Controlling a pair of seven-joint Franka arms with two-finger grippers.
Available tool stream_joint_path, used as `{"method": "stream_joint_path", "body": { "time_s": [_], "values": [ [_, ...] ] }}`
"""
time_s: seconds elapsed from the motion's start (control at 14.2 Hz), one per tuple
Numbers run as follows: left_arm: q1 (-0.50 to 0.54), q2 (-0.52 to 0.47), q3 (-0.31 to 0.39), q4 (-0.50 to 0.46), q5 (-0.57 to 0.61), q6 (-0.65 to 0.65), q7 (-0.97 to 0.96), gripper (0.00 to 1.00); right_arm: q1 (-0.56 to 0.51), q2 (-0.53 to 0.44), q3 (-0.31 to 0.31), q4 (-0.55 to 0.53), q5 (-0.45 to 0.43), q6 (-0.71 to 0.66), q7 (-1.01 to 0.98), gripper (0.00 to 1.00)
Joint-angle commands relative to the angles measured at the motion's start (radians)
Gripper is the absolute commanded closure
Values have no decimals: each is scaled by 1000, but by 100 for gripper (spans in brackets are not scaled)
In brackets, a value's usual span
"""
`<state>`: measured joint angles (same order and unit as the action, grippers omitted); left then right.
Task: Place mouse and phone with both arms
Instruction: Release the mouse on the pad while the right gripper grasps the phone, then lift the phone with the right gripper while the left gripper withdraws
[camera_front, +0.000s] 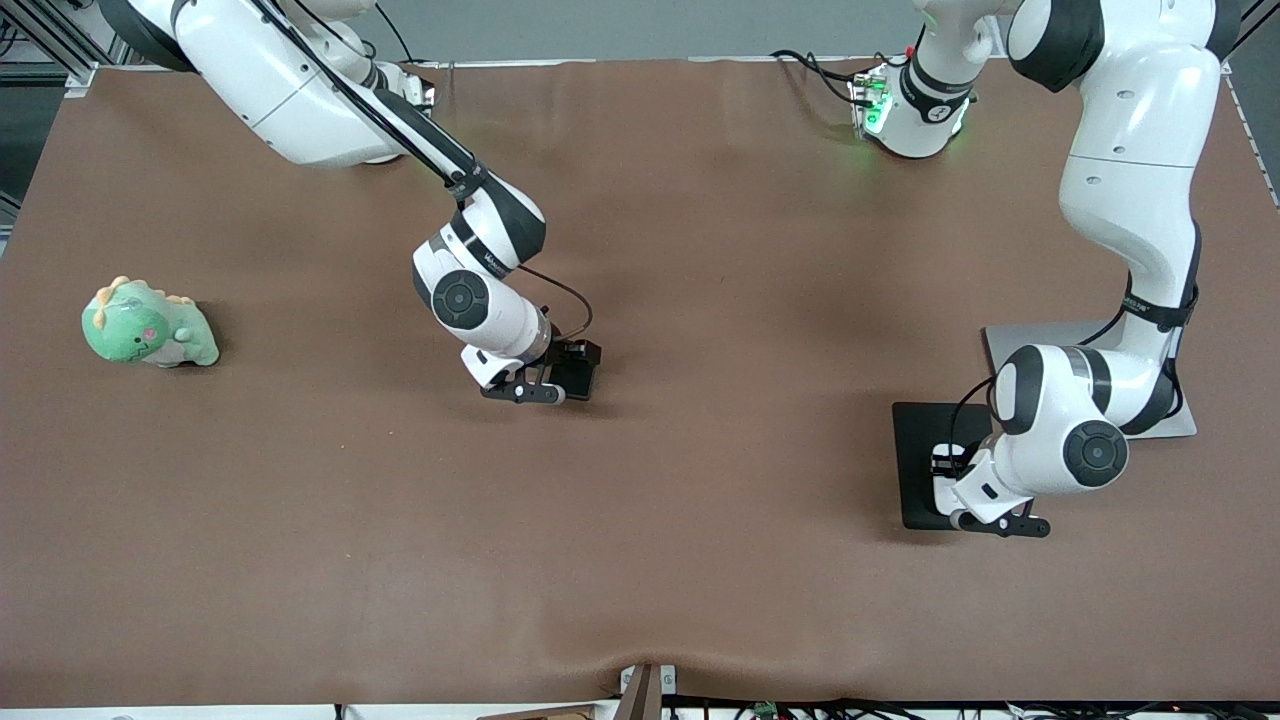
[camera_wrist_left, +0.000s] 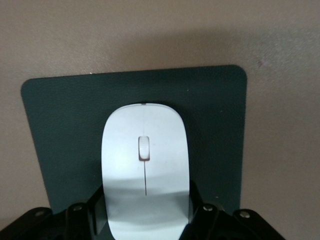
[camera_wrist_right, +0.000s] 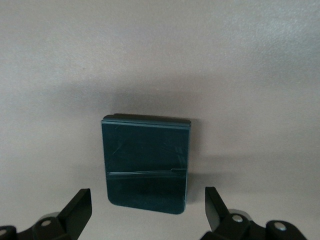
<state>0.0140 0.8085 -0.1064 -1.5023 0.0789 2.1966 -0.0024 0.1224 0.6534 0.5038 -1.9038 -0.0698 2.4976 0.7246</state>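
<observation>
Toy (camera_front: 148, 325): at the right arm's end of the brown worktop (camera_front: 700, 560) we see a green plush dinosaur lying well apart from everything else.

Right tool (camera_front: 560, 385): we find it low over the middle of the worktop, its fingers (camera_wrist_right: 77, 210) spread wide with nothing between them.

Phone (camera_wrist_right: 146, 165): a glossy black rounded slab with a thin seam across it, lying flat on the worktop. In the right wrist view it sits clear of both fingers; in the front view we can hardly tell it from the black tool above it.

Pad (camera_front: 915, 465): a flat matte black rectangle toward the left arm's end; the left arm covers much of it.

Left tool (camera_wrist_left: 146, 210): closed on the mouse, over the pad; its fingertips show on both sides of the mouse in the wrist view.

Mouse (camera_wrist_left: 145, 167): white, oval, glossy, with a grey wheel and thin centre line. In the front view we see only a sliver (camera_front: 942, 470).

Grey plate (camera_front: 1030, 335): partly hidden by the left arm, beside the pad.
</observation>
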Motion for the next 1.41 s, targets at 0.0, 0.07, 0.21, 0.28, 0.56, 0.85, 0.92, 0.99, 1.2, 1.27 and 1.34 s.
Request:
{"method": "stream_joint_path", "body": {
  "time_s": [0.0,0.07,0.21,0.28,0.56,0.85,0.92,0.99,1.2,1.27,1.34],
  "values": [
    [3,6,-7,-3,41,8,5,24,-13,40,21,22,-30,39,15,0],
    [3,6,-7,-3,48,8,7,0,-9,43,21,22,-30,46,16,0],
    [6,-11,-9,-3,56,0,9,0,-4,51,21,22,-30,61,16,0],
    [3,-43,-9,-4,55,-9,12,0,0,54,21,22,-31,61,19,0],
    [3,-225,-22,-6,55,-174,9,0,3,100,21,22,-267,61,58,0],
    [1,-423,-42,-12,42,-354,9,0,-10,109,45,35,-323,44,188,81],
    [3,-466,-58,-19,41,-389,7,0,-7,109,47,45,-327,31,269,87],
    [3,-507,-67,-33,32,-421,4,0,-10,104,50,49,-332,5,279,89],
    [4,-639,-82,-114,-22,-448,-10,0,-38,94,129,153,-323,-255,288,100],
    [4,-681,-81,-143,-33,-448,-2,0,-47,86,146,185,-321,-361,302,100],
    [0,-721,-75,-174,-34,-449,8,0,-59,71,157,210,-323,-475,300,100]
  ]
}}
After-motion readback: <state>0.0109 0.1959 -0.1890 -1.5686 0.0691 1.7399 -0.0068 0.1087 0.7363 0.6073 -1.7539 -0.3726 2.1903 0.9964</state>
